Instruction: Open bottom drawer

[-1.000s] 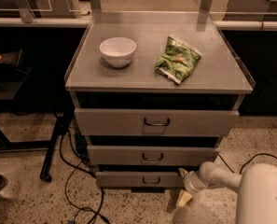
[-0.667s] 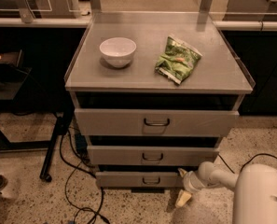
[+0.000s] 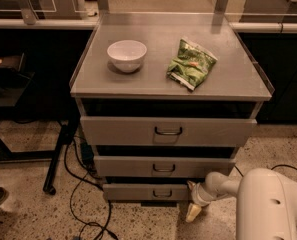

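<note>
The bottom drawer [image 3: 147, 191] is the lowest and narrowest grey front of the cabinet, with a small dark loop handle [image 3: 162, 193] at its centre. It is shut, like the two drawers above it. My gripper [image 3: 193, 200] is at the drawer's right end, low near the floor, on the end of my white arm [image 3: 268, 204]. One pale finger [image 3: 193, 212] points down beside the drawer front's right corner. The gripper is to the right of the handle, not on it.
The middle drawer [image 3: 163, 166] and top drawer [image 3: 168, 131] are above. On the cabinet top [image 3: 138, 84] stand a white bowl [image 3: 126, 54] and a green snack bag [image 3: 190, 64]. Black cables [image 3: 83, 194] and a dark stand leg [image 3: 58, 154] lie on the floor at left.
</note>
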`<state>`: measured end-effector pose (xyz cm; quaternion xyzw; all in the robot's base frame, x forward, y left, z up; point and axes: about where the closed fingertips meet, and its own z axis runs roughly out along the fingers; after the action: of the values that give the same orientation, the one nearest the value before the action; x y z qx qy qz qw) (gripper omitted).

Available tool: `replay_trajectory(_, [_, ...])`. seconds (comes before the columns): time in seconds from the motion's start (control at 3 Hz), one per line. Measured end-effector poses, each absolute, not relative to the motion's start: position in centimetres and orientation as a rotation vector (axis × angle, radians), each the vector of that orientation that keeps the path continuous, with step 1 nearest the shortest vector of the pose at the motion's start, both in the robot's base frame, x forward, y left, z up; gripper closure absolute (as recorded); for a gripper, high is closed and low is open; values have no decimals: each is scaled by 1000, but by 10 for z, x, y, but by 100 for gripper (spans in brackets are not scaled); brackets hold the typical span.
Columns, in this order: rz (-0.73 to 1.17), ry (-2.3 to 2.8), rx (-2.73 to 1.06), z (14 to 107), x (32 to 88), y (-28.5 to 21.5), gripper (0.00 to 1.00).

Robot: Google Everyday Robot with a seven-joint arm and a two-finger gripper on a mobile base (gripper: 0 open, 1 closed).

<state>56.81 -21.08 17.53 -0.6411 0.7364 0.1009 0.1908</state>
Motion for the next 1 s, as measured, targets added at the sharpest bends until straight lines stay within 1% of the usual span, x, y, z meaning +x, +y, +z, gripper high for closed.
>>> replay_trajectory(0.33, [299,2105,-1877,158,555,-205,0])
replay_trajectory(0.67, [355,2145,-1875,161,533,-205,0])
replay_trajectory(1.0, [374,2158,-1808,217,499,-213,0])
